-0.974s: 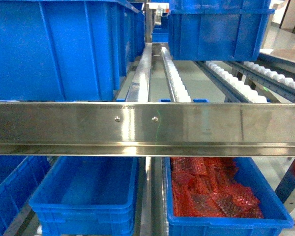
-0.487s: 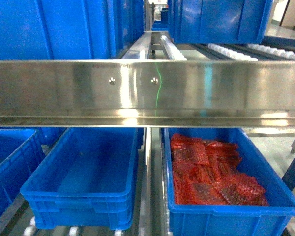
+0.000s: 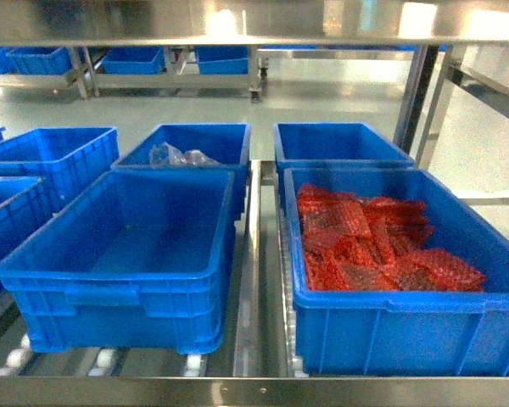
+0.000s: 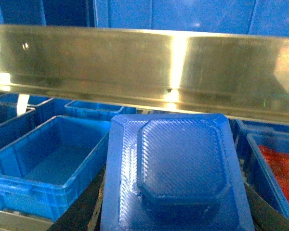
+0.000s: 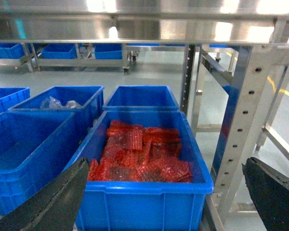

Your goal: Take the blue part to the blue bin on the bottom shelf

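Left end effector (image 4: pixel 176 211) is carrying the blue part (image 4: pixel 178 168), a flat tray with a raised octagonal centre; its fingers are closed on the near edge, keeping the part level and clear of the steel rail (image 4: pixel 144 67) above. Target looks like the empty blue bin (image 3: pixel 123 259) on the bottom shelf (image 3: pixel 254 390), left of the bin of red mesh pieces (image 3: pixel 369 242). Right end effector (image 5: pixel 164 197) is hanging wide open, holding nothing.

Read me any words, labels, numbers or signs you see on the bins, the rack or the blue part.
None: no readable text in any view.
Blue bins: plain walls, no labels.
Steel rail: only glare and rivets.
Blue part: just a woven surface texture, no markings.
Red bagged parts: any print is too blurred to read.
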Available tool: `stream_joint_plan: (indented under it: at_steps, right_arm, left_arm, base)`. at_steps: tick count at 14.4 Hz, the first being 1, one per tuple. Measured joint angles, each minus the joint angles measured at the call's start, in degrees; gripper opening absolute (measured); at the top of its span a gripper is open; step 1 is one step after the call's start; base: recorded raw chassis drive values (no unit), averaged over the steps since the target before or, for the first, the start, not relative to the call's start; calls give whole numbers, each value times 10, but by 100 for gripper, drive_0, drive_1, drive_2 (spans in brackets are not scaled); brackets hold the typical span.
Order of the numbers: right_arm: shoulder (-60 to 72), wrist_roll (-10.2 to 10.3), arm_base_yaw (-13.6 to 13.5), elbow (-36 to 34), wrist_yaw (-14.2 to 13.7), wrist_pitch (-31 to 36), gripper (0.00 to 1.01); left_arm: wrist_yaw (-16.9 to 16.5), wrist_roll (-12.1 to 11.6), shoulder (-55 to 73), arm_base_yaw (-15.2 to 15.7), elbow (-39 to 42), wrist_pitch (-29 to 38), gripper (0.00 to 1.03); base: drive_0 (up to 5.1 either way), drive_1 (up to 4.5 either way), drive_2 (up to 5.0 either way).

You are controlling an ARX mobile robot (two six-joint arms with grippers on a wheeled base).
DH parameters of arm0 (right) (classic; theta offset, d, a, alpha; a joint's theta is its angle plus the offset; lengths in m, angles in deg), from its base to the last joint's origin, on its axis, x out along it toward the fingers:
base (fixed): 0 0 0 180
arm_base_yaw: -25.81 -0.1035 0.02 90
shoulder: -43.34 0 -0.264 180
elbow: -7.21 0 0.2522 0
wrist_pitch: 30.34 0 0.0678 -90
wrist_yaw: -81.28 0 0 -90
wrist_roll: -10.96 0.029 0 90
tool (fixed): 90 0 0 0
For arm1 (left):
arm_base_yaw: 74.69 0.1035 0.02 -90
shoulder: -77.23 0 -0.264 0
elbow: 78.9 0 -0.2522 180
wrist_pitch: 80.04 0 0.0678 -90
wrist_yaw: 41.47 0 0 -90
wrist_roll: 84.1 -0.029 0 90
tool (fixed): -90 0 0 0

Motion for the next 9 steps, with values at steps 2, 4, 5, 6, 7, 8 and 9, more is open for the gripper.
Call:
stream_joint_plan:
  at_steps: [2,4,5,6,7,8,9]
  right_arm:
    - [0,0,0,0,0,0,98]
    - [0,0,0,0,0,1,98]
    - [0,0,0,0,0,1,98]
    - [0,0,0,0,0,1,98]
    - [0,-1,0,0,0,1,98]
    - [0,0,0,0,0,0,98]
    - [0,0,0,0,0,1,98]
  left_arm:
    - [0,0,0,0,0,0,43]
    - [0,2,0,0,0,0,43]
    - [0,2,0,0,0,0,43]
    - [0,2,0,0,0,0,43]
    - [0,2,0,0,0,1,43]
    - [0,2,0,0,0,2,43]
    - [0,2,0,0,0,0,43]
  base:
    - [0,0,0]
    - [0,0,0]
    - [0,0,0]
    - [0,0,0]
    - [0,0,0]
    - [0,0,0]
    - [0,0,0]
